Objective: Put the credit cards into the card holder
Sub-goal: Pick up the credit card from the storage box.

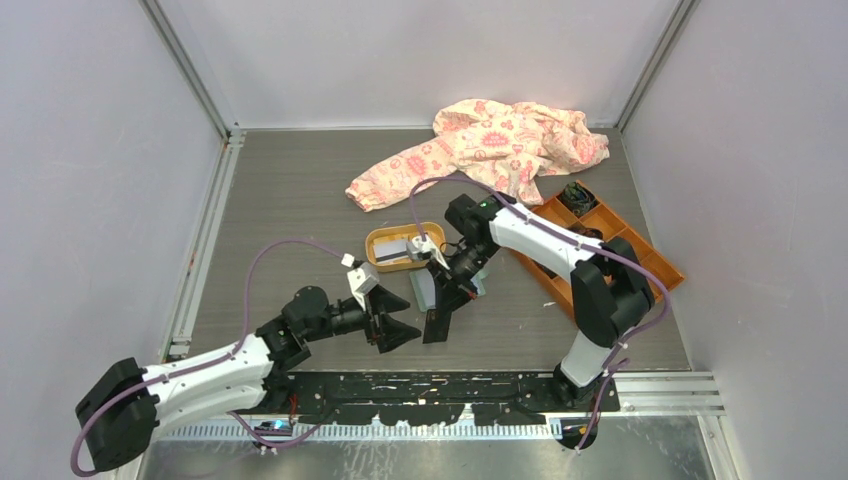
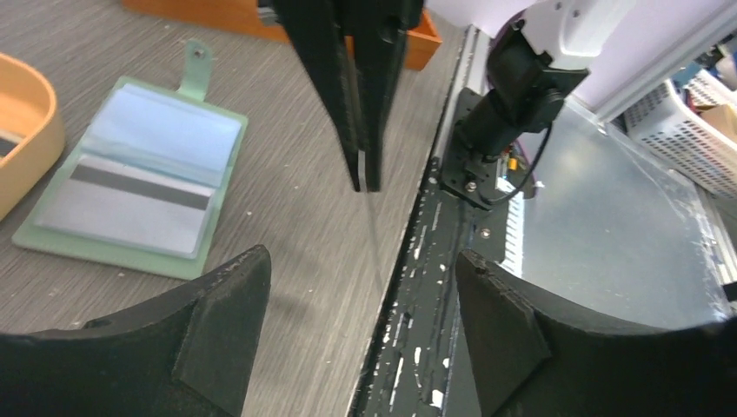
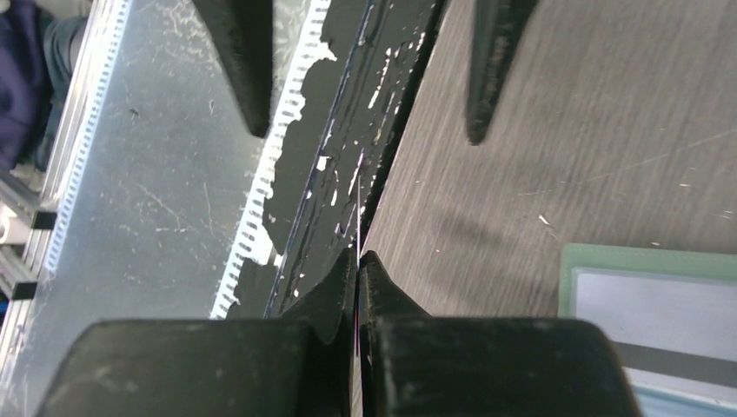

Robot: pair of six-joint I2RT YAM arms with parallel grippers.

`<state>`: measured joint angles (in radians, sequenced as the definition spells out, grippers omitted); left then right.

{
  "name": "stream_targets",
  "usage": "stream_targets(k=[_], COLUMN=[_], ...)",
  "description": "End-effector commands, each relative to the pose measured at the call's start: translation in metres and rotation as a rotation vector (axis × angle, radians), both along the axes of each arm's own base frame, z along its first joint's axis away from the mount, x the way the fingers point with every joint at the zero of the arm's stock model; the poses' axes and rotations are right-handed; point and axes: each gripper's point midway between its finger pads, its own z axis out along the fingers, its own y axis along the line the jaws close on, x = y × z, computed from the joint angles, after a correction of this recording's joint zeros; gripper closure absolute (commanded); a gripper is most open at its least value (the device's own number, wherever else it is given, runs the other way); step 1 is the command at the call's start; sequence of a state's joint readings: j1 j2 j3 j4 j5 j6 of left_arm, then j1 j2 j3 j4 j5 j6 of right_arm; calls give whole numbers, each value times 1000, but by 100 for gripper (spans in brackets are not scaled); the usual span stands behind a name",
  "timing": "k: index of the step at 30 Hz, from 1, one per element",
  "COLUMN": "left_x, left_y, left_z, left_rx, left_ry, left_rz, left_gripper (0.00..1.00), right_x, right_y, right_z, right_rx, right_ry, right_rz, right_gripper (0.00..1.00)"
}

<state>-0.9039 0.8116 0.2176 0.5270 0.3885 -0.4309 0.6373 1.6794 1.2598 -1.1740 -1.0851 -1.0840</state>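
In the overhead view, the right arm (image 1: 540,240) is reaching down over the dark grey grained surface (image 1: 300,200). Its jaws are pointing at a spot just beside the pale green, nearly square folding card holder (image 1: 420,290), which is lying open. The left arm (image 1: 230,365) is holding its jaws spread close alongside. An orange oval tray (image 1: 372,250) just behind the holder is carrying a grey spare card (image 1: 395,245). From this height, a dark, flat card is showing in the right jaws.

The left wrist view is bearing that out. The right jaws are clenching a thin black credit card (image 2: 371,234), seen edge-on as a hairline hanging below their tips. The left jaws are standing released on either side, touching nothing. The holder (image 2: 104,254) is lying flat to the left, with a striped card (image 2: 122,217) already sitting in a clear sleeve.

The right wrist view is confirming the pinch, with the card's edge (image 3: 357,204) poking out ahead of the tips. Only a corner of the holder (image 3: 647,258) is showing.

The step in hand is probably passing this card to the left jaws. Doing it well likely means using the left jaws to grip the card before the right jaws let go.
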Motion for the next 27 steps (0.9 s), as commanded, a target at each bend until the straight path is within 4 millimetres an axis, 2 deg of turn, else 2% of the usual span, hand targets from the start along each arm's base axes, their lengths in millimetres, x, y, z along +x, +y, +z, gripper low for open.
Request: stream_targets(k=[1,6,12,17,23,27], left_x=[11,2,-10,0,5,2], left_y=[-1,-6,-22,-26,-36,-46], left_z=[5,1,-9,-22,-22,-20], left_rx=[-50,-59,22,105,160,127], left_ry=[6,42,-99,-179,-214,-204], left_rz=[70,42,16,45,20,-10], left_gripper=[24,30,32,33,36,47], right_x=[-7,-6,-5,-5,-7,-9], right_y=[0,0,2,2,2,3], right_z=[5,4,2,1,-1,-3], right_rx=[8,-5,-24,-35,-45,-53], right_ry=[-39,-43,-38,-52,-72,-74], right_rz=[77,76,64,70,79,91], right_gripper=[99,99,99,99,99,99])
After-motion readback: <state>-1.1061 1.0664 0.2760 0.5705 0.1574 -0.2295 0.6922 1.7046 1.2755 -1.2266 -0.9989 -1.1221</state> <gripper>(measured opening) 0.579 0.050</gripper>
